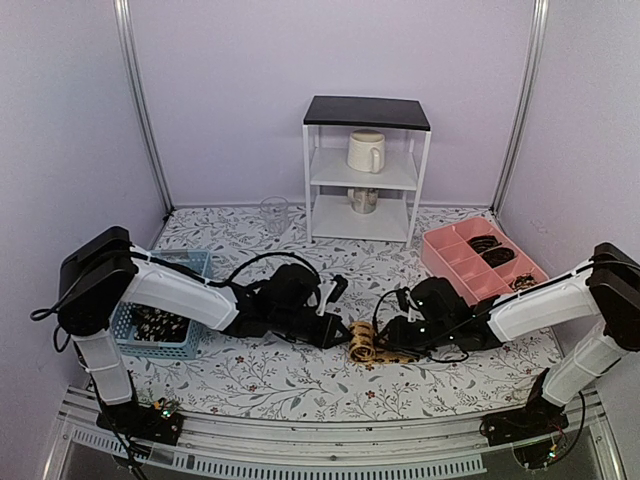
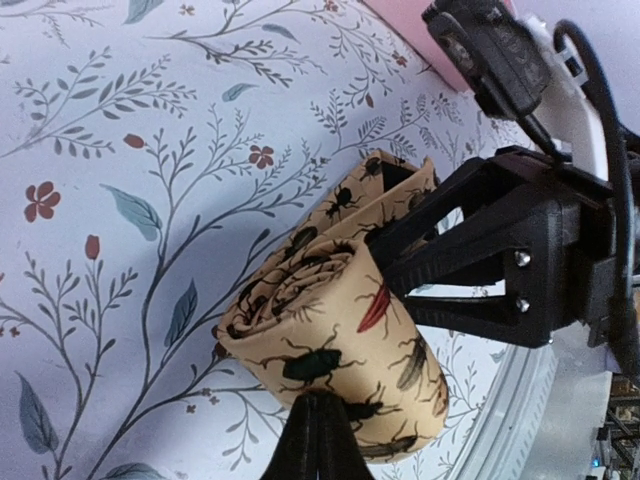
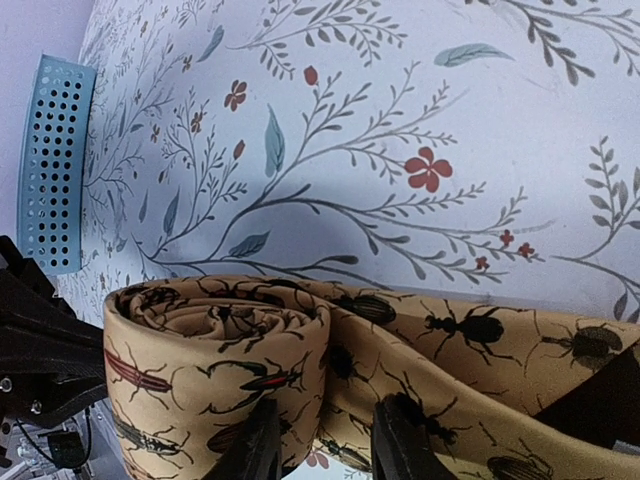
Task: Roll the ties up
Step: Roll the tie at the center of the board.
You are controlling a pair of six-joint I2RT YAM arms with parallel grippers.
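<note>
Tan tie (image 3: 220, 350) at my part-open right claw (image 3: 330, 412), nearly wound, left claw (image 2: 315, 420) closed against the roll just left; dark ties (image 1: 158, 325) beyond it wait.

Rolled tie (image 1: 362, 342) sits mid-desk (image 1: 300, 385); basket (image 1: 158, 349) lies to its left, tray (image 1: 445, 250) off right, shelf unit (image 1: 366, 112) behind.
</note>
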